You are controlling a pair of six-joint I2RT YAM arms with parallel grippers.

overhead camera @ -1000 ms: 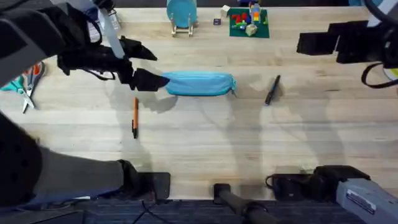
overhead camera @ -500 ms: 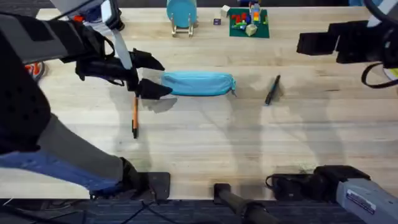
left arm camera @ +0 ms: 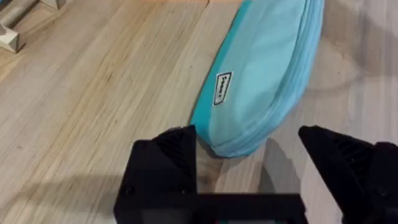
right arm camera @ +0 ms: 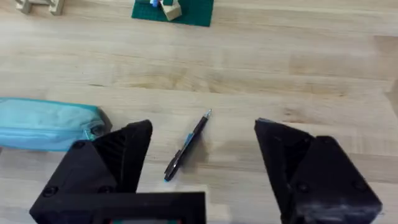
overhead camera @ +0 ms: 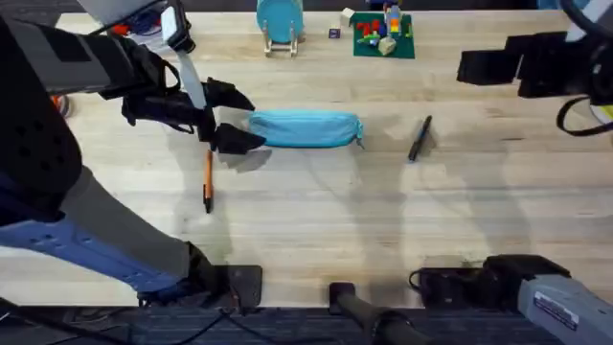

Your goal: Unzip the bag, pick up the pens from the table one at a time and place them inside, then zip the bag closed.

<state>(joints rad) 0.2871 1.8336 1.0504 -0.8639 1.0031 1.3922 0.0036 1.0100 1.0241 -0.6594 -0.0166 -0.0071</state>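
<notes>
The light blue bag [overhead camera: 306, 128] lies zipped and lengthwise on the table [overhead camera: 316, 220]. My left gripper [overhead camera: 251, 117] is open at the bag's left end, one finger on each side of that end. In the left wrist view the bag [left arm camera: 261, 68] has its rounded end between the fingers [left arm camera: 168, 162]. The orange pen [overhead camera: 207, 178] lies just below the left gripper. The dark pen [overhead camera: 420, 138] lies right of the bag. My right gripper [overhead camera: 479, 65] hangs open at the far right; its wrist view shows the dark pen [right arm camera: 186, 146] below it and the bag's end [right arm camera: 50, 124].
A round light-blue disc on a wooden stand [overhead camera: 280, 21] and a green plate with small bricks [overhead camera: 383, 34] stand along the table's far edge. The near half of the table is bare wood.
The left gripper has moved down to the bag's left end, mostly in the first half second. Bag, pens and right arm have not moved.
</notes>
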